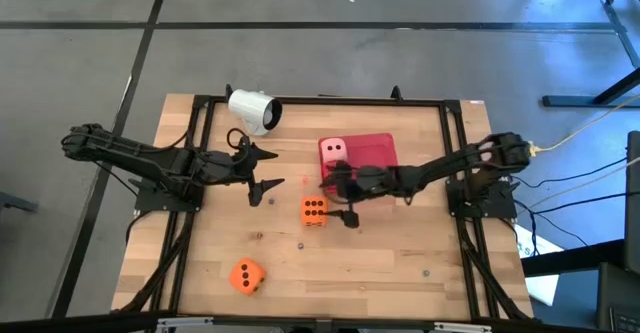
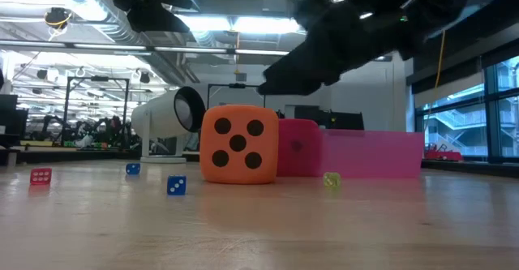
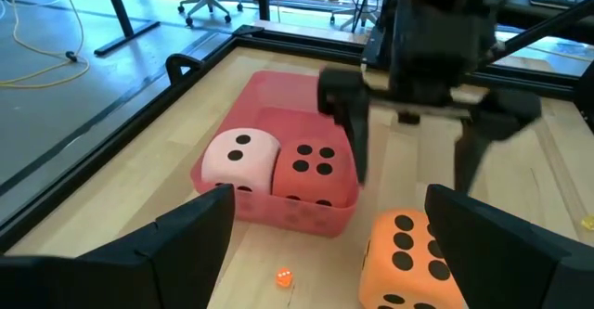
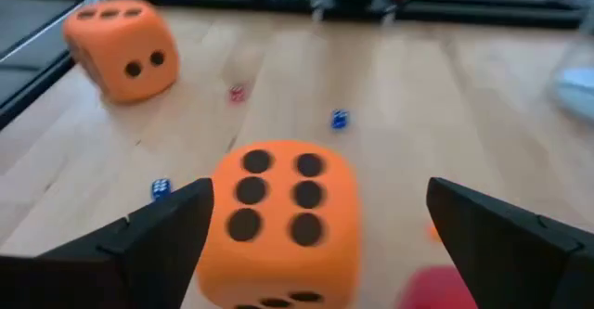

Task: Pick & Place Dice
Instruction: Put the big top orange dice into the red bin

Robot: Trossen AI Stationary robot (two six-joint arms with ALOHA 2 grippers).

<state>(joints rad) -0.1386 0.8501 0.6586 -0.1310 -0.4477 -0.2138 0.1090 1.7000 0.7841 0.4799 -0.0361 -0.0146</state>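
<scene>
Two dice, pink [image 3: 239,156] and red [image 3: 314,168], sit in the tray [image 3: 306,212]; two orange dice [image 1: 314,211] [image 1: 246,275] lie on the table [image 1: 400,263]. Both grippers [image 1: 262,172] [image 1: 338,199] gape wide, empty.

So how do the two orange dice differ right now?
The near orange die sits mid-table beside the red tray, framed by the open right gripper; the far orange die lies alone toward the table's front edge, away from both grippers. Both are soft-looking orange cubes with black pips, resting on the wood.

Orange dice [image 1: 313,211], black pips; pink die [image 1: 333,150]; red tray [image 1: 375,148].
</scene>
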